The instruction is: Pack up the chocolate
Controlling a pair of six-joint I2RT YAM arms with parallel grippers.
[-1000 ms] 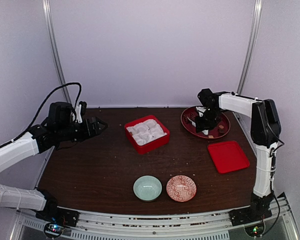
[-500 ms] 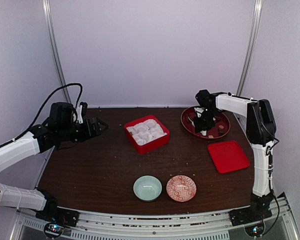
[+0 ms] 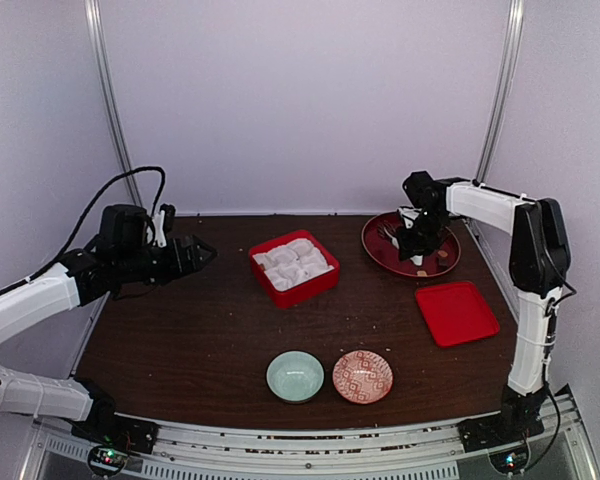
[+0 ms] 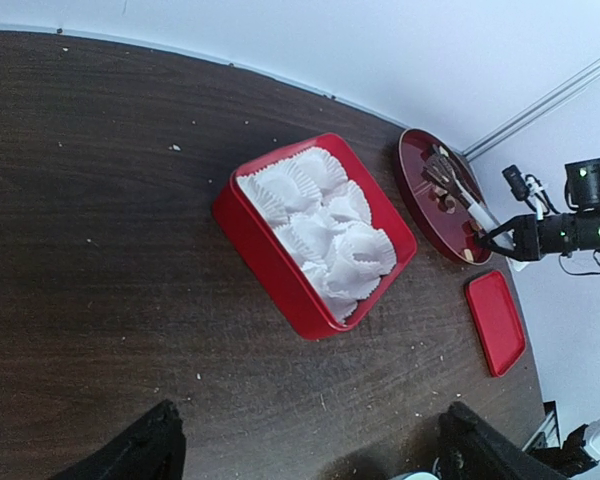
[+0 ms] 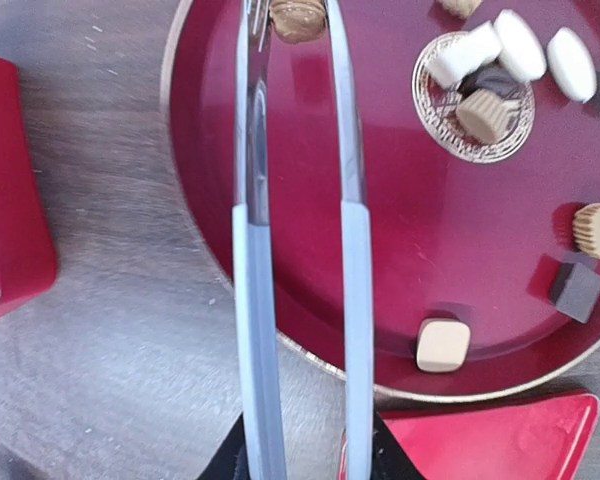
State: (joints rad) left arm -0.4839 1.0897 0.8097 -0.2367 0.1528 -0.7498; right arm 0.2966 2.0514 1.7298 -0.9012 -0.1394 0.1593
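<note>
Several chocolate pieces, tan, brown, whitish and dark, lie on a dark red plate [image 5: 430, 230] at the back right [image 3: 378, 245]: a tan cube [image 5: 442, 345], a dark cube [image 5: 577, 290], whitish ones [image 5: 520, 45]. My right gripper [image 5: 305, 455] hangs over the plate [image 3: 417, 240], shut on slim silver tongs [image 5: 345, 150]. The tong tips pinch a round brown chocolate [image 5: 298, 18]. My left gripper [image 3: 195, 252] is open and empty above the table's left side [image 4: 310, 455]. A red box [image 3: 293, 290] with white paper cups [image 4: 325, 225] stands at the middle back.
A red lid [image 3: 457, 312] lies flat in front of the plate and also shows in the right wrist view [image 5: 460, 445]. A pale green bowl [image 3: 295, 376] and a red patterned bowl [image 3: 362, 376] sit near the front edge. Crumbs dot the dark wooden table.
My right wrist has shifted a little to the right over the plate with the tongs. The left arm has not moved.
</note>
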